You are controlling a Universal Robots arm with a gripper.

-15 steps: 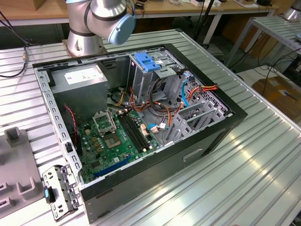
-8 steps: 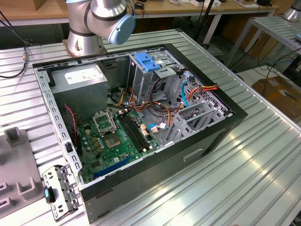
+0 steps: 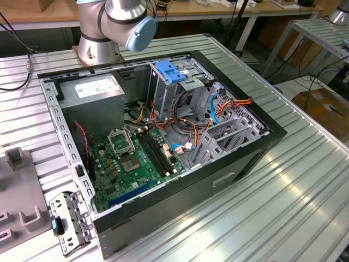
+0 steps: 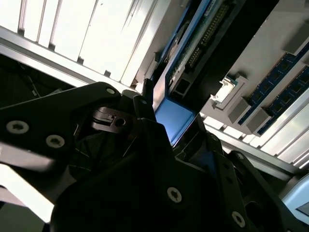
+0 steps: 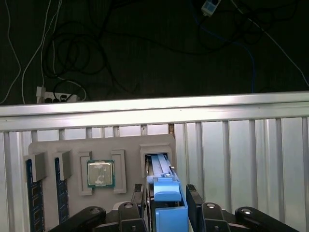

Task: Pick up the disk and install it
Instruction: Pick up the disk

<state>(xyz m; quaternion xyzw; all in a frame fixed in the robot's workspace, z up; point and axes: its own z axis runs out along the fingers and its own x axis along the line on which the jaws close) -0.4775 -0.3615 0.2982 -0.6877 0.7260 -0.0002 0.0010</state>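
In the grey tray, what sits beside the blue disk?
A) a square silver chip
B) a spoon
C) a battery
A: the first wrist view shows a square silver chip with a green edge lying in the grey tray, beside the disk.

Pincer clamped, fingers w/ narrow gap btwn.

The exterior view holds one robot arm, one open computer case, one power-supply box, one motherboard and one blue bracket. In the first wrist view one grey tray carries two memory sticks, one processor chip and one disk
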